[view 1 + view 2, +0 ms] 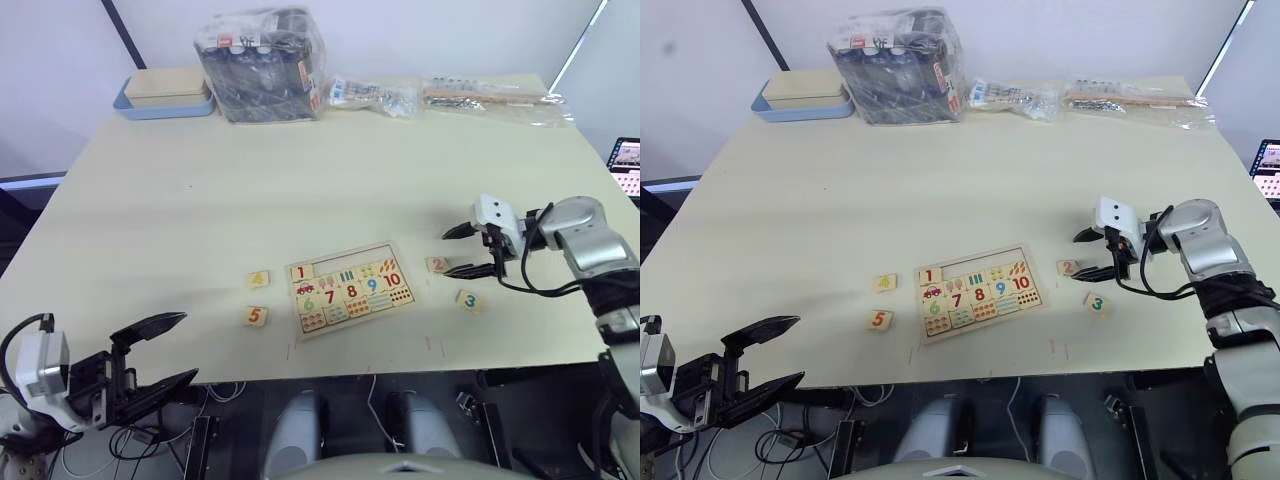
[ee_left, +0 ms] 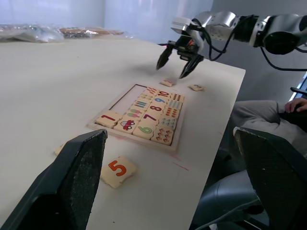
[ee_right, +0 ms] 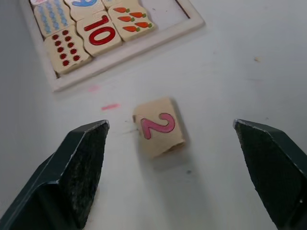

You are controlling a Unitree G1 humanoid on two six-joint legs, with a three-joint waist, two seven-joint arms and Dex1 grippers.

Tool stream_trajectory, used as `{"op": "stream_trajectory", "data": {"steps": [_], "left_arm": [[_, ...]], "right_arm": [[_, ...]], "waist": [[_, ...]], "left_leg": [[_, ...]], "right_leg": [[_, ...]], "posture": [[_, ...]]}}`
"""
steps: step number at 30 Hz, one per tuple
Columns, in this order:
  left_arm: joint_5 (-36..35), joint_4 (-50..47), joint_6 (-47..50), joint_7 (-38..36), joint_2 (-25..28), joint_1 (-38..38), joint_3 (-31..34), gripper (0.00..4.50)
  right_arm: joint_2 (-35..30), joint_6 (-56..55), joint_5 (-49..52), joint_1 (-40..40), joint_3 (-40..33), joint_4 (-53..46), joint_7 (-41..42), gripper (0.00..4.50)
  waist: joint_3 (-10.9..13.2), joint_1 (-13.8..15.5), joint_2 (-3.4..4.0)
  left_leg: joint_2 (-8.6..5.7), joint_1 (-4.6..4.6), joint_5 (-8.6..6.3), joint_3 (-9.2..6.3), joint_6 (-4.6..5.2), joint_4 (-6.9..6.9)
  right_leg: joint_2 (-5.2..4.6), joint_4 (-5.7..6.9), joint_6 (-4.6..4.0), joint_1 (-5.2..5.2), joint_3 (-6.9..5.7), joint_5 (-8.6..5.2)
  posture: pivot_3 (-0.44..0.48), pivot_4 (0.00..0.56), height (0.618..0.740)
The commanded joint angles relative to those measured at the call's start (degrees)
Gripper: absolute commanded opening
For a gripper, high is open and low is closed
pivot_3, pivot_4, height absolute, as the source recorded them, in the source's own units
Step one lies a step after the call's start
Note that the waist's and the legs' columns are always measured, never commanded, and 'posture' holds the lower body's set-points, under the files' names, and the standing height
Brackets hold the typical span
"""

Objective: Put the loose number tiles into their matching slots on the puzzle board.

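Observation:
The puzzle board (image 1: 348, 287) lies near the table's front edge, with the 1 tile (image 1: 299, 271) seated in its top row. The remaining slots (image 1: 343, 262) of that row are bare. Loose tiles 4 (image 1: 258, 280) and 5 (image 1: 255, 316) lie left of the board. Tiles 2 (image 1: 437, 265) and 3 (image 1: 468, 300) lie to its right. My right gripper (image 1: 446, 254) hovers open just above tile 2 (image 3: 159, 127), one finger on each side, not touching it. My left gripper (image 1: 188, 347) hangs open off the table's front left, holding nothing.
At the back of the table stand a pale box on a blue tray (image 1: 165, 92), a plastic bag of dark items (image 1: 262, 65) and two flat clear bags (image 1: 490, 97). A screen (image 1: 628, 160) shows at the right edge. A person's hand (image 2: 297, 104) rests beyond the table.

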Motion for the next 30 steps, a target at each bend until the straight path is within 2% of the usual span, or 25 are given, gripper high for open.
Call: {"op": "stream_trajectory", "data": {"steps": [1, 12, 15, 17, 30], "left_arm": [[-1.13, -1.71, -0.47, -0.49, -0.45, 1.28, 1.97, 4.5], [-0.8, -1.7, -1.24, -0.13, -1.72, 1.95, 2.39, 4.5], [-0.98, -1.64, -1.26, -0.29, -1.73, 2.01, 2.43, 4.5], [-1.17, -1.47, -1.28, -0.52, -1.69, 2.05, 2.59, 4.5], [-0.95, 1.62, -2.12, -1.62, -1.89, 1.95, 3.25, 4.5]], "right_arm": [[0.46, -4.45, -1.49, -1.86, -0.22, 3.95, 1.69, 4.35], [3.46, -10.35, -3.1, -3.22, -1.54, 10.9, 1.86, 4.35], [3.87, -10.86, -3.07, -3.13, -2.06, 11.16, 2.16, 3.56], [3.94, -11.51, -3.22, -2.8, -2.15, 11.01, 2.05, 2.69], [3.83, -12.63, -3.07, -2.17, -2.69, 11.46, 2.06, 2.69]], "waist": [[0.0, -0.1, 0.01], [0.0, -0.95, 0.0], [0.0, -0.97, 0.01], [0.0, -0.94, 0.01], [0.01, -0.92, 0.02]], "left_leg": [[0.0, 0.0, 0.0, 0.0, 0.0, 0.0], [0.02, 0.06, 0.0, 0.09, 0.0, 0.0], [0.03, 0.07, 0.0, 0.09, 0.0, 0.0], [0.04, 0.07, 0.0, 0.08, 0.0, -0.01], [0.04, 0.07, 0.0, 0.09, -0.01, -0.01]], "right_leg": [[0.0, 0.0, 0.0, 0.0, 0.0, 0.0], [0.04, 0.02, 0.0, 0.02, 0.05, 0.01], [0.04, 0.02, -0.02, 0.02, 0.06, 0.02], [0.04, 0.02, -0.02, 0.02, 0.07, 0.02], [0.02, 0.02, -0.03, 0.01, 0.08, 0.02]], "posture": [[0.0, 0.15, 0.74], [0.0, 0.15, 0.74], [0.0, 0.15, 0.74], [0.0, 0.15, 0.74], [0.0, 0.15, 0.74]]}}
